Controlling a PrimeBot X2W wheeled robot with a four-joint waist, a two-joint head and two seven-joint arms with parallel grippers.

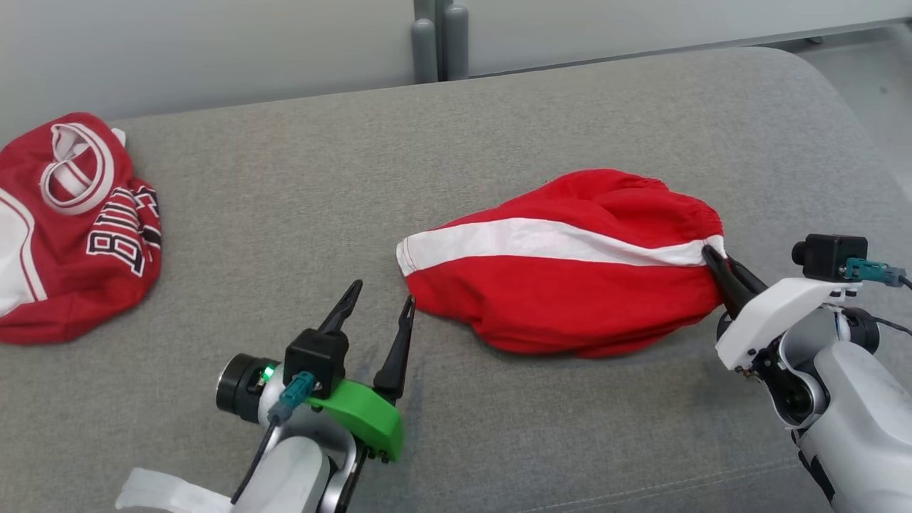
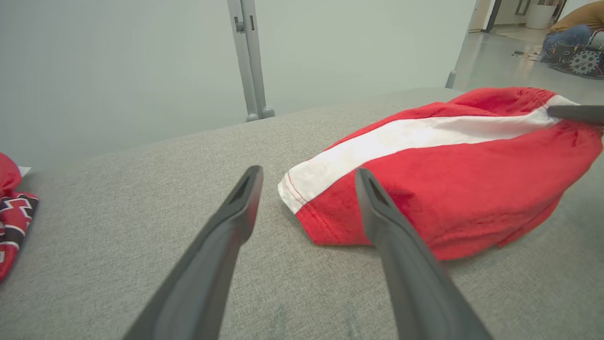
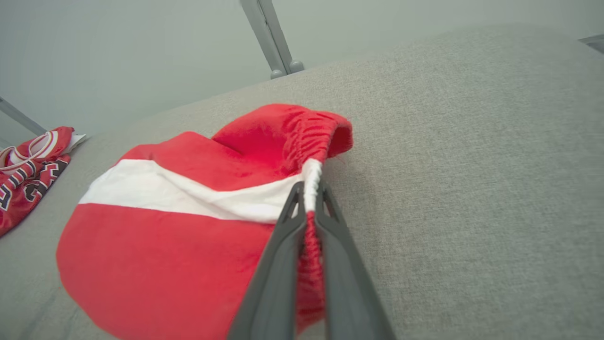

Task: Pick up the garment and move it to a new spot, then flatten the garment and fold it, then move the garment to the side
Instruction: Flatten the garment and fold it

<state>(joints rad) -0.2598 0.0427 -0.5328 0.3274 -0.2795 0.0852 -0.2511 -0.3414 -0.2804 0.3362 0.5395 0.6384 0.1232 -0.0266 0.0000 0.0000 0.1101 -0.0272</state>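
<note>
Grey woven upholstery (image 1: 299, 214) with a fine, slightly nubby weave spreads across the scene, its far right corner rounded. A pale, smooth wall (image 1: 178, 50) rises behind it, with a pair of grey metal posts (image 1: 438, 39) standing at the far edge. At the far left lies a crumpled red jersey (image 1: 71, 235) of soft knit, with white panels, a ribbed red-and-white collar ring and blocky black-and-white lettering.

Near the front, left of centre, the left gripper (image 1: 382, 293) sits low over the upholstery on a bright green plastic mount (image 1: 363, 420). Its two slim, dark, tapered fingers stand wide apart with nothing between them, their tips just beside the hem end of the red shorts (image 1: 570, 299).

The shorts lie right of centre on the upholstery in a rounded, puffed heap of plush-looking red cloth. A white stripe crosses them lengthwise, with a stitched hem on the left and a gathered elastic waistband on the right. At that right end the right gripper (image 3: 310, 189) is pinched tight on the waistband where the white stripe meets it, cloth squeezed between its fingers.
</note>
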